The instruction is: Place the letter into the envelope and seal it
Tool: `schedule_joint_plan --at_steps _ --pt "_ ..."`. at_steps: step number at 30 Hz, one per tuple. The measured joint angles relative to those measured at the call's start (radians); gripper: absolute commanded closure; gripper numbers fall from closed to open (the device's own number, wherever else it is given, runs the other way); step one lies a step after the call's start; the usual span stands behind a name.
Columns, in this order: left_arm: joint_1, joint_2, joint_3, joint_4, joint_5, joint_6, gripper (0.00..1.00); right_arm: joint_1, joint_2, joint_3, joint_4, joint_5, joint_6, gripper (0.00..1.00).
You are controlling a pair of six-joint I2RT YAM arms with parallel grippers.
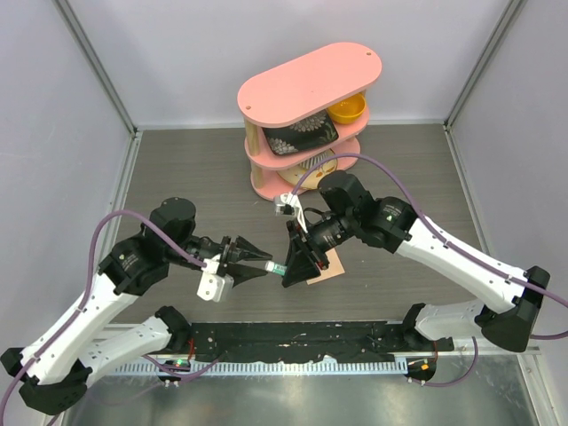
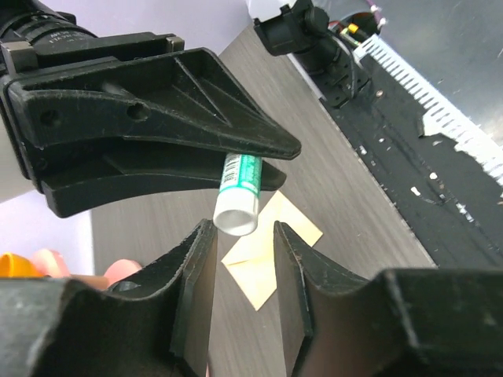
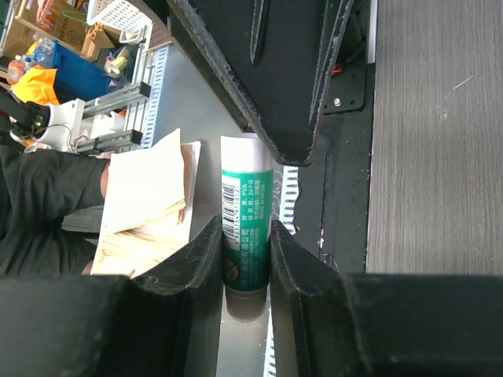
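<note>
The peach-tan envelope [image 1: 330,264] lies flat on the tabletop [image 1: 195,169], turned corner-on to the edges and partly hidden from above. In the left wrist view its near part looks paler cream and its far corner darker tan; whether the pale part is the letter cannot be told. A green-and-white glue stick [image 3: 246,228], barcode showing, is pinched in the right tool [image 1: 295,256] above the envelope, lying roughly level, its white end at the parted fingers of the left tool [image 2: 244,245].

Grey table [image 1: 177,177], envelope [image 1: 329,265] (peach), pink shelf [image 1: 302,89]
</note>
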Motion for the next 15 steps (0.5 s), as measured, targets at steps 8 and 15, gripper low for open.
schedule_joint_plan --at_steps 8,15 --pt "-0.018 0.02 0.023 -0.004 -0.042 0.014 0.62 -0.002 0.002 -0.004 0.0 -0.013 0.019 0.99" --pt "-0.042 0.024 0.039 -0.001 -0.044 0.014 0.62 -0.007 0.002 -0.004 -0.001 -0.013 0.019 0.99"
